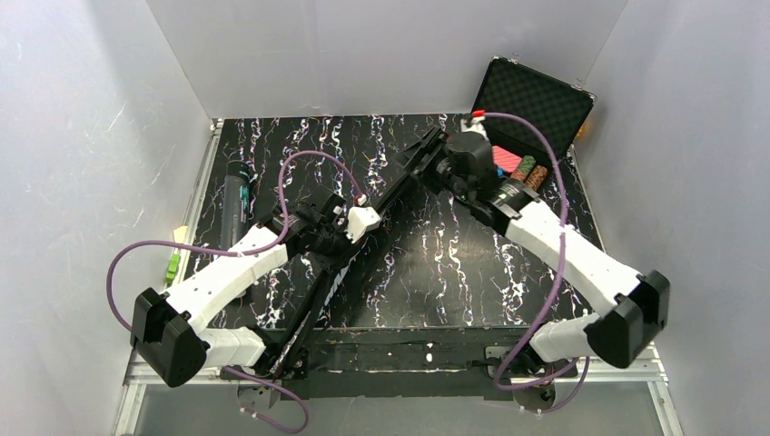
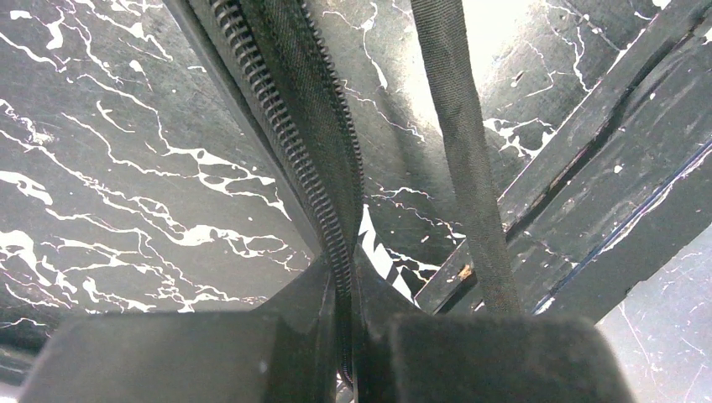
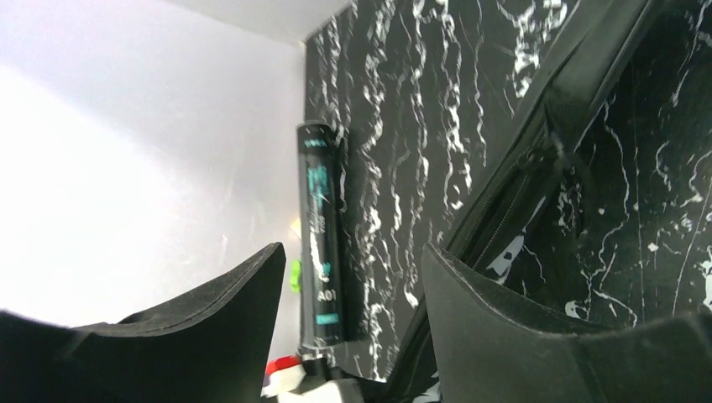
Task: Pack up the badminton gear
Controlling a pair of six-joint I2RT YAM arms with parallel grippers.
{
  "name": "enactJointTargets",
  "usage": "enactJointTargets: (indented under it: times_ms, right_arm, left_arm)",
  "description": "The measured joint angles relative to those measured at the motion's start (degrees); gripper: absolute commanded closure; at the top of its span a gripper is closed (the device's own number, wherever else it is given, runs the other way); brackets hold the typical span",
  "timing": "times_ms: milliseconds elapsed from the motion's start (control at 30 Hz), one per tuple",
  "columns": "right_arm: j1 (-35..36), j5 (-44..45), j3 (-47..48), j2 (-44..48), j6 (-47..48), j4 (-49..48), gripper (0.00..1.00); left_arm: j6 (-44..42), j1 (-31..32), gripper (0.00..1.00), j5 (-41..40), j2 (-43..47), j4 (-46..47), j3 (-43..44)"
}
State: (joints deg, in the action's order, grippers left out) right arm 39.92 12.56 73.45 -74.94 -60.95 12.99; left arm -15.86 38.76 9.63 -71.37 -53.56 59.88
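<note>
The tabletop [image 2: 126, 168] is a glossy, smooth black marble-look sheet with white veining. The racket bag [image 2: 323, 101] is matt black woven cloth with a ribbed coil zip, its strap [image 2: 462, 151] coarse webbing; the tube [image 3: 321, 243] looks smooth, shiny plastic.

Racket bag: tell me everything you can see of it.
The racket bag is long, black, of woven-looking fabric, lying diagonally on the marbled table from the near edge toward the far right. A coil zipper runs along it, a webbing strap beside that. The left fingers are shut on its zipper edge; the right fingers stand open by its far end.
</note>
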Motion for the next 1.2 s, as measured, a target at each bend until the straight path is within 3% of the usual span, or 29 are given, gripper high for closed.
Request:
enactJointTargets:
  times_ms: [200, 400, 600, 767, 900, 1200]
  right_arm:
    - [1.22, -2.84, -0.20, -7.85, -0.31, 0.31, 0.31]
    - [0.76, -3.76, -0.50, -9.53, -1.62, 0.28, 0.29]
    - [-5.55, -4.15, -4.57, -9.46, -3.89, 0.04, 0.31]
    - [-6.69, -4.81, -5.03, -9.60, -4.68, -2.34, 0.43]
    - [-7.54, -5.05, -5.77, -9.66, -5.66, -5.49, 0.61]
    - [-8.24, -5.22, -6.82, -9.73, -6.60, -7.04, 0.70]
  left_arm:
    - [-0.02, 0.00, 1.00, -0.02, 0.00, -0.02, 0.31]
    - [-0.09, 0.00, 1.00, -0.02, 0.00, -0.04, 0.31]
    - [-0.24, 0.00, 1.00, 0.00, 0.02, -0.42, 0.61]
    - [-0.22, 0.00, 1.00, 0.07, 0.02, -0.68, 1.05]
    - [-0.22, 0.00, 1.00, 0.28, 0.02, -0.66, 1.05]
    - [-0.22, -0.02, 1.00, 0.42, 0.02, -0.63, 1.05]
